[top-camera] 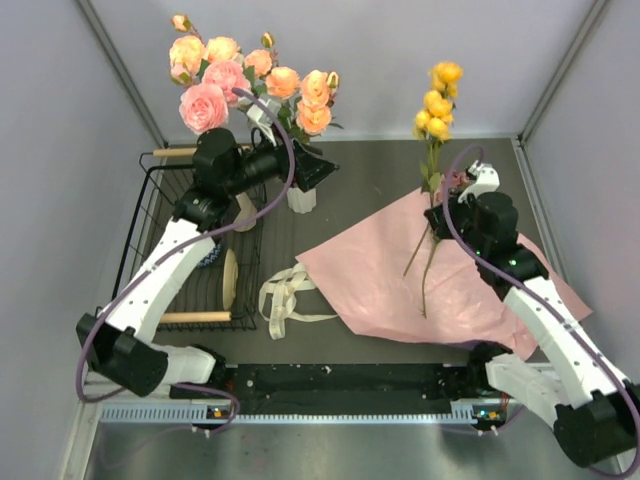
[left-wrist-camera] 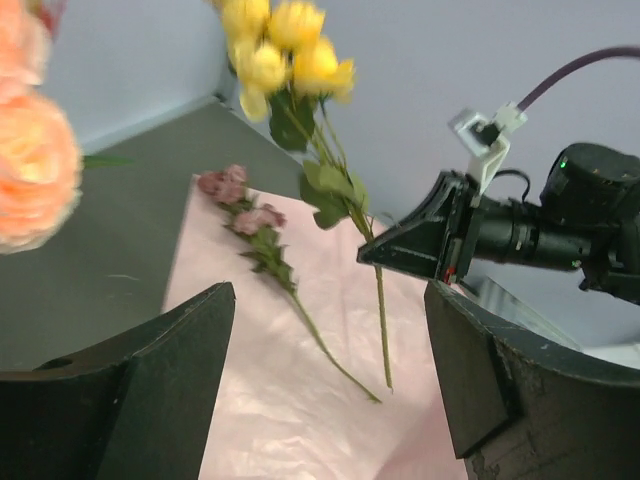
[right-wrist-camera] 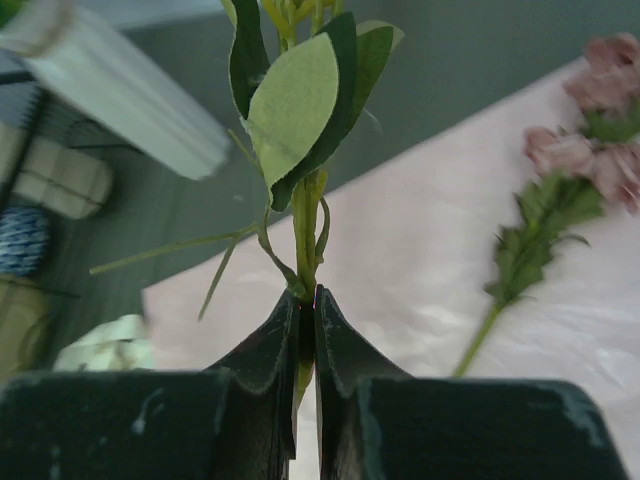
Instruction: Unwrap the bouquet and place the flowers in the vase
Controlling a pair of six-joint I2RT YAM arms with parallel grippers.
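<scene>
The white ribbed vase (top-camera: 301, 198) (right-wrist-camera: 120, 100) holds several pink and peach roses (top-camera: 250, 75). My left gripper (top-camera: 316, 166) (left-wrist-camera: 328, 300) hovers open and empty just right of the vase, above the dark table top beside the spread pink paper wrap (top-camera: 400, 285) (left-wrist-camera: 270, 400). My right gripper (top-camera: 438, 222) (right-wrist-camera: 308, 297) (left-wrist-camera: 420, 240) is shut on the stem of a yellow flower spray (top-camera: 438, 100) (left-wrist-camera: 280, 50) (right-wrist-camera: 300, 110), which it holds upright above the paper. A mauve rose stem (left-wrist-camera: 245, 215) (right-wrist-camera: 560, 170) lies flat on the paper beside it.
The cream ribbon (top-camera: 285, 298) lies loose left of the paper. A black wire rack (top-camera: 160, 215) on the left holds a blue-patterned bowl (right-wrist-camera: 20, 240), a beige cup (right-wrist-camera: 60, 175) and wooden pieces (top-camera: 195, 317). Grey walls close in on both sides.
</scene>
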